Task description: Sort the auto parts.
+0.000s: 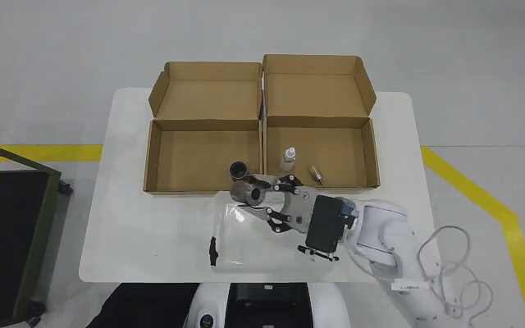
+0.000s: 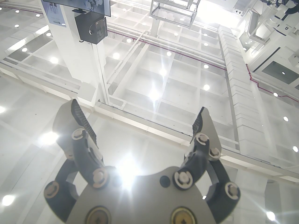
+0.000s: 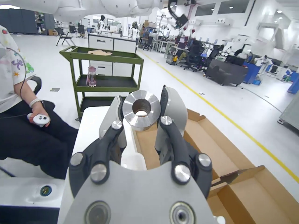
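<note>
Steel ring point(image 3: 151, 115) clamped in my right gripper point(image 3: 141, 99), hanging at the left box's point(image 1: 152, 156) front wall, near the dark ring point(image 1: 239, 170) it likely joins; my left gripper point(image 2: 137, 114) gapes idle, pointing upward.

Top camera looking down onto the white table point(image 1: 164, 238) and cardboard boxes point(image 1: 189, 152), right wrist camera tight behind the right gripper point(image 3: 141, 99), facing level across those same boxes, left wrist camera behind the left gripper point(image 2: 138, 107), tilted up at the ceiling point(image 2: 186, 71).

left box point(image 1: 189, 160): cylinder point(image 1: 239, 170) inside | right box point(image 1: 344, 156): bottle point(image 1: 288, 158), bolt point(image 1: 317, 173) inside | boxes side by side on table point(image 1: 139, 230)
</note>
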`<state>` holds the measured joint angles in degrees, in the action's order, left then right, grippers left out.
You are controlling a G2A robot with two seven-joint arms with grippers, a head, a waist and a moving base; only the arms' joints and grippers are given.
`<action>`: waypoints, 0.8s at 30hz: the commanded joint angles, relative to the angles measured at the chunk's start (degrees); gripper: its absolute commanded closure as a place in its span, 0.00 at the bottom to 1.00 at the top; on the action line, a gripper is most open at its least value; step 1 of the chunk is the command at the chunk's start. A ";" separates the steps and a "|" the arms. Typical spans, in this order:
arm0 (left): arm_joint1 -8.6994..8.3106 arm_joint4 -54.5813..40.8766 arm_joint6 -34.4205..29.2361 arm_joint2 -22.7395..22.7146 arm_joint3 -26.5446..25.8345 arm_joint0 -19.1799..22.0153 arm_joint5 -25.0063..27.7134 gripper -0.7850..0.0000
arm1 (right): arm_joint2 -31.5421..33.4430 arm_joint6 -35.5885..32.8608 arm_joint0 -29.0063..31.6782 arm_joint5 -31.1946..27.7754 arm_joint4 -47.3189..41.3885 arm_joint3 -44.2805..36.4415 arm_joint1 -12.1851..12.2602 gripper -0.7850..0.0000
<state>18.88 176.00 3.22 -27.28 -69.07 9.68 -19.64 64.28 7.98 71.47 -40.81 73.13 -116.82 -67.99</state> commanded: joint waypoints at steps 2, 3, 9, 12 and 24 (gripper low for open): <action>0.00 0.00 0.00 0.00 0.00 0.00 0.00 0.00 | 1.28 4.85 2.11 1.30 2.11 -0.63 0.20 1.00; 0.00 0.00 0.00 0.00 0.00 0.00 0.00 0.00 | 1.65 6.51 2.74 1.61 2.68 -0.77 0.25 1.00; 0.00 0.00 0.00 0.00 0.00 0.00 0.00 0.00 | 2.55 12.50 4.33 1.31 5.60 -0.75 0.52 1.00; 0.00 0.00 0.00 0.00 0.00 0.00 0.00 0.00 | 2.41 13.93 4.38 0.99 6.03 -0.38 0.55 1.00; 0.00 0.00 0.00 0.00 0.00 0.00 0.00 0.00 | 2.38 12.63 4.37 1.44 6.41 -0.09 0.69 1.00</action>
<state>18.88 176.00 3.22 -27.28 -69.07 9.68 -19.64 66.56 21.38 75.77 -39.34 79.38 -116.71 -67.34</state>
